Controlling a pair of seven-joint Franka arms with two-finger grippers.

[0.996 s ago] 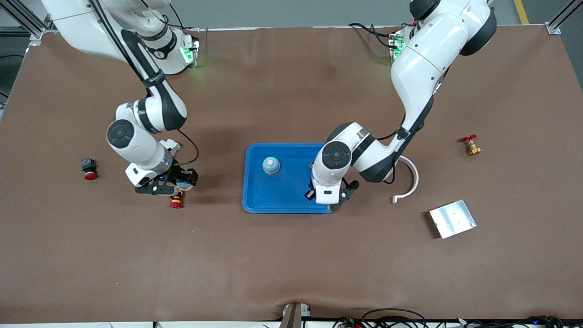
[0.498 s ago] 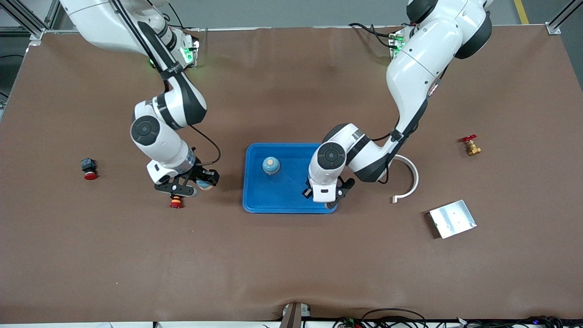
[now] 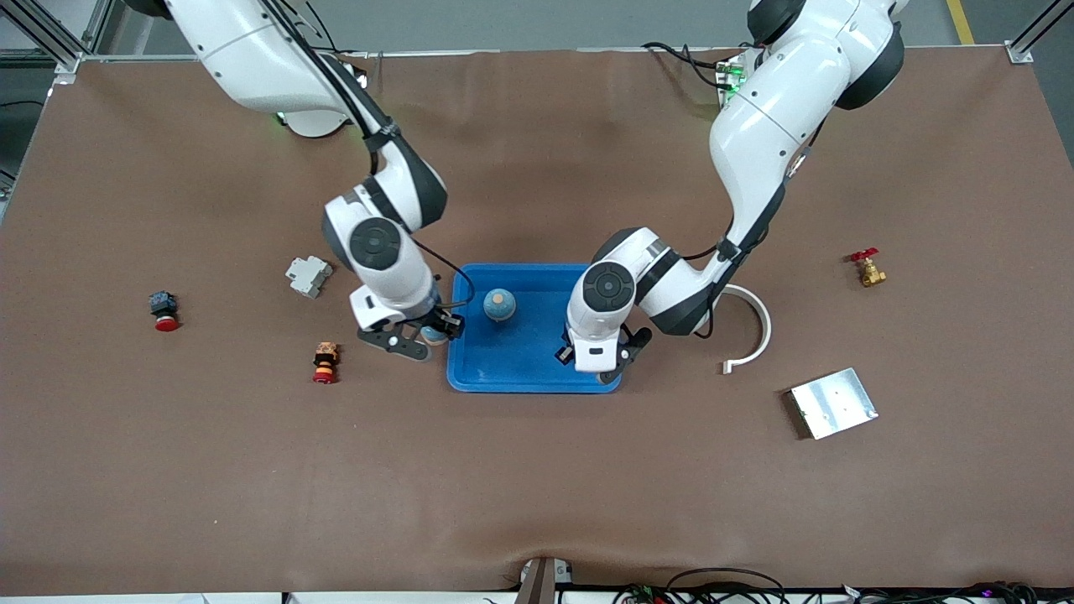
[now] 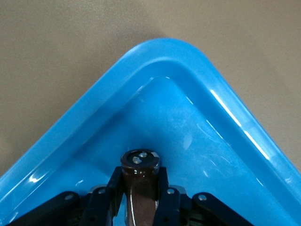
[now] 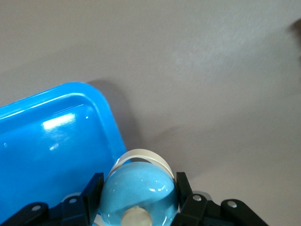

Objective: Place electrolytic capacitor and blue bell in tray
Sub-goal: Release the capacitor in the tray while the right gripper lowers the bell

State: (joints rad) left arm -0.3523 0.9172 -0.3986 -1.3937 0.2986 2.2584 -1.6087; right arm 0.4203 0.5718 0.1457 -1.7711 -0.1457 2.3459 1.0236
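Left gripper [image 4: 139, 197] clenched on dark electrolytic capacitor [image 4: 140, 176] over tray [image 3: 520, 369] corner — hidden in front view, right gripper [image 5: 137, 200] grasping blue bell [image 5: 138, 190] beside tray rim.

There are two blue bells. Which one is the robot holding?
The blue bell clamped in the right gripper, over the tray's edge. The other bell sits inside the tray untouched.

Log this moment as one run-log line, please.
left end effector: shut on dark cylindrical capacitor, over bright-blue plastic tray corner | right end effector: shut on light-blue round bell, at tray edge | neither released
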